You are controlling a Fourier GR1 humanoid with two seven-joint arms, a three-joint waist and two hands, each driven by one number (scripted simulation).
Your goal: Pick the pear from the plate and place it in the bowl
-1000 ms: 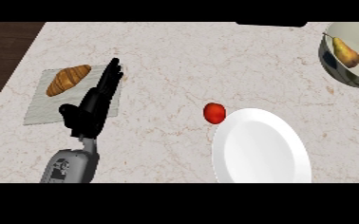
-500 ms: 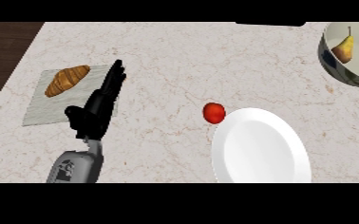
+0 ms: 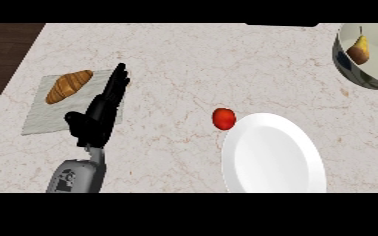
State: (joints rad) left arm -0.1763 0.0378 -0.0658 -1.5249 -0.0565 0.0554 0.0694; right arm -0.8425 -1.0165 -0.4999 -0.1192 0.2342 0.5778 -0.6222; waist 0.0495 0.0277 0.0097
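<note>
At far right, the pear (image 3: pixel 359 50) lies in the bowl (image 3: pixel 345 71), off the plate (image 3: pixel 273 155), so nothing seems left to grasp. The left hand (image 3: pixel 98 114), fingers straight and close together, should avoid the croissant (image 3: pixel 69 86).

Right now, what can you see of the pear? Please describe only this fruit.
The small yellow-brown pear lies inside the grey round bowl at the counter's far right corner. Its narrow yellow neck with a thin dark stem points away from the robot; the wider base looks brown. Nothing but the bowl touches it.
</note>
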